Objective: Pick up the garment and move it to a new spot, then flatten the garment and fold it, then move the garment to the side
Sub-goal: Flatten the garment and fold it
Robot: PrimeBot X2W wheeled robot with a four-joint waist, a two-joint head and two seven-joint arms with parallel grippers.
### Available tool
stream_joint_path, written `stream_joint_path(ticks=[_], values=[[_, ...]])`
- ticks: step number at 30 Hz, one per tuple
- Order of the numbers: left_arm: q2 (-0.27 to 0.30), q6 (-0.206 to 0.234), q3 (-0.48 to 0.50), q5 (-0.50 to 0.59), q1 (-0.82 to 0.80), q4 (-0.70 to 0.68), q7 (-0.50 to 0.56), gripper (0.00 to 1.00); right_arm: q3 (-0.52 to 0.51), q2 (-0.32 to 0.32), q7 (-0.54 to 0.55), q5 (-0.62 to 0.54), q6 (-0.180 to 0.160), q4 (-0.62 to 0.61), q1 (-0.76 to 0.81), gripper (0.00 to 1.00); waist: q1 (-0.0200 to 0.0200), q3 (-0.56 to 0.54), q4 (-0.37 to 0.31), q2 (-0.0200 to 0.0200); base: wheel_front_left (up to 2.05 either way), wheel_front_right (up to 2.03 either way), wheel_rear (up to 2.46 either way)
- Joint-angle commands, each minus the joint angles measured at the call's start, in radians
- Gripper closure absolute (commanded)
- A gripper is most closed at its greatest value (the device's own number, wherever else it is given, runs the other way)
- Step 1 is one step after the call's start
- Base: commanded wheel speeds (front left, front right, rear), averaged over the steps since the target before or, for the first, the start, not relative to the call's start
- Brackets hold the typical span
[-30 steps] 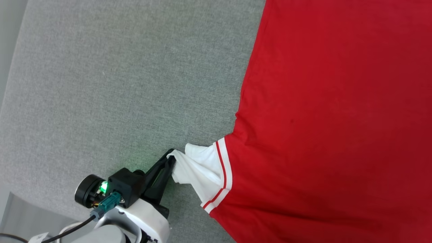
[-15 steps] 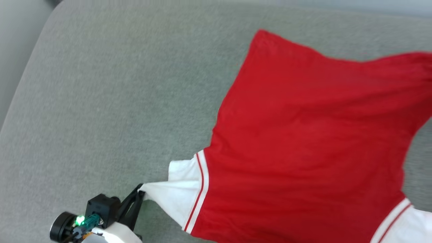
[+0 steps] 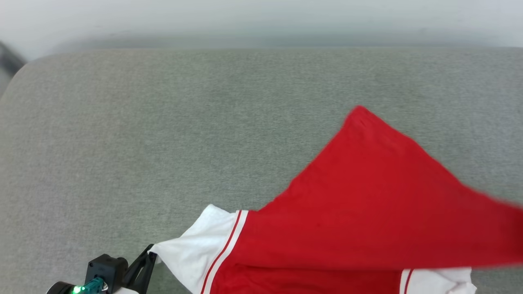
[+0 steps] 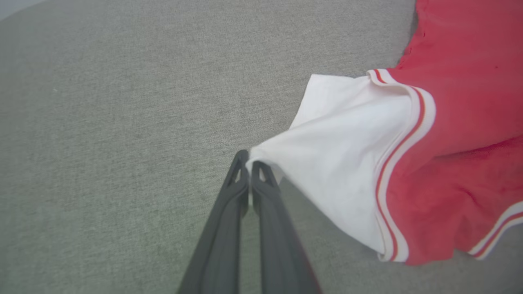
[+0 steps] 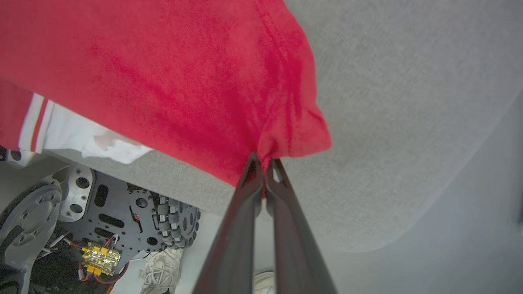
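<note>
The garment [image 3: 367, 212] is a bright red shirt with white sleeves and red-striped trim, spread over the lower right of the grey surface [image 3: 163, 122] in the head view. My left gripper [image 3: 150, 256] sits at the bottom left, shut on the tip of the white sleeve [image 3: 192, 253]. In the left wrist view the left gripper [image 4: 249, 160] pinches that sleeve [image 4: 339, 163], which is pulled taut. In the right wrist view my right gripper [image 5: 264, 163] is shut on a bunched red edge of the garment [image 5: 163, 73], lifted above the surface. The letters and number are hidden.
The grey padded surface [image 5: 408, 102] has a rounded far edge against a pale wall [image 3: 261, 20]. Below its near edge the robot's wheeled base [image 5: 122, 220] shows, and a person's pale shoe [image 5: 165, 273] stands on the floor beside it.
The head camera has tilted up, bringing the far edge into view. The right side of the red garment has risen off the surface and folded toward the near side. My left gripper still holds the sleeve.
</note>
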Motion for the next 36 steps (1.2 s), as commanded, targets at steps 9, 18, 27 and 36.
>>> stream_joint_path(ticks=[9, 18, 27, 36], values=[[0.011, -0.001, 0.01, 0.003, 0.024, -0.007, -0.006, 1.0, 0.021, 0.023, -0.181, 0.068, -0.001, 0.057, 0.378, 1.0, 0.0001, -0.003, -0.032, -0.0001, 0.0, 0.0, 0.0], [0.012, 0.0, 0.004, 0.007, 0.015, -0.011, 0.006, 1.0, -0.071, 0.07, -0.257, 0.036, -0.001, 0.082, 0.4, 0.0, 0.0001, -0.01, -0.039, -0.0001, 0.0, 0.0, 0.0], [-0.005, 0.008, -0.01, 0.015, 0.014, -0.022, 0.012, 1.0, -0.269, -0.001, -0.254, 0.018, -0.001, -0.054, 0.278, 0.0, 0.0001, -0.02, -0.021, -0.0001, 0.0, 0.0, 0.0], [-0.015, 0.001, -0.014, 0.051, -0.051, -0.044, 0.03, 1.0, -0.229, 0.025, -0.022, -0.098, -0.001, -0.2, -0.035, 0.0, 0.0001, 0.054, 0.016, -0.0001, 0.0, 0.0, 0.0]])
